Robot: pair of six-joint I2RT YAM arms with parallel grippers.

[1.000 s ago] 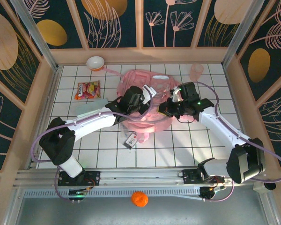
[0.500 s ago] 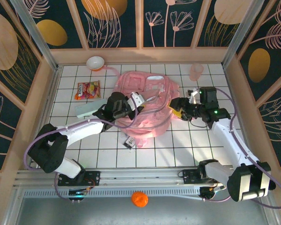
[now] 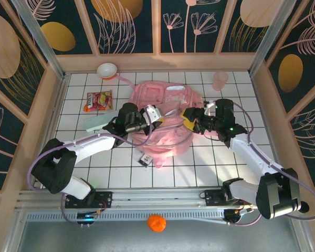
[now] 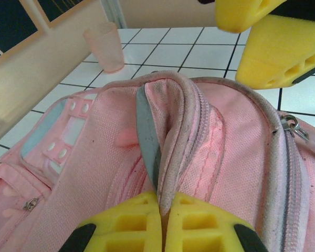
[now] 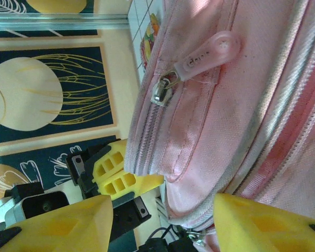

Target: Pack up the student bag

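The student bag [image 3: 165, 107] is a big soft pink backpack lying in the middle of the table. My left gripper [image 3: 153, 114] is shut on a raised fold of its zipper rim; in the left wrist view the yellow fingers [image 4: 121, 226] pinch that fold of the bag [image 4: 199, 157]. My right gripper [image 3: 191, 117] stands open at the bag's right edge. In the right wrist view its jaws [image 5: 163, 226] straddle a bulge of the bag [image 5: 215, 115] without closing on it. A zipper pull [image 5: 202, 55] hangs above, and the left gripper's fingers [image 5: 118, 170] show beyond.
A snack packet [image 3: 98, 100], a flat pale-blue item [image 3: 101, 121] and a bowl [image 3: 107, 70] lie on the left. The translucent pink cup [image 3: 219, 80] stands at the back right. A tag [image 3: 146, 157] lies at the bag's near edge. An orange ball [image 3: 156, 222] sits below the rail.
My right gripper opened, drew away to the right, then came back to the bag's edge. My left gripper pulled toward the near side with the fold pinched, dragging the bag slightly.
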